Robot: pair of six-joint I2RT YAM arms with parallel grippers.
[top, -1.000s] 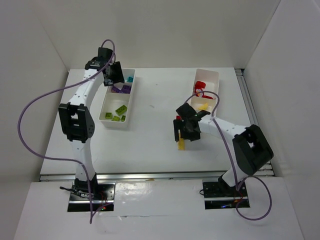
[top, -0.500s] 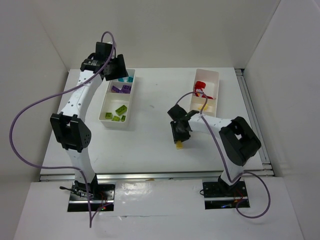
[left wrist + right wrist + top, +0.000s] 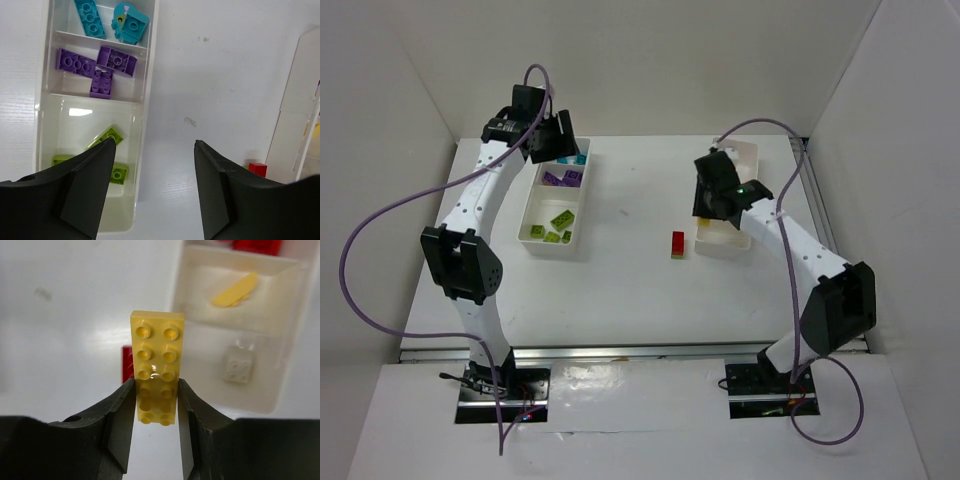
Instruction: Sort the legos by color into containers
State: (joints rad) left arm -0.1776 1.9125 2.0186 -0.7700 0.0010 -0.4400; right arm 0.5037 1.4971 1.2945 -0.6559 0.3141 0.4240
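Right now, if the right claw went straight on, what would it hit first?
The right gripper's yellow brick would likely touch the table first, near the red brick and the tray; depth is unclear.

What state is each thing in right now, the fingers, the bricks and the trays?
Left fingers: open, empty.
Right fingers: shut on yellow brick.
Yellow brick: held in the air.
Red brick: loose on table, unsorted.
Left tray: teal, purple, green pieces, one colour per compartment.
Right tray: holds red and yellow pieces.

No legible text, labels, brands, numbers or signs in any view, nothing readable on any surface
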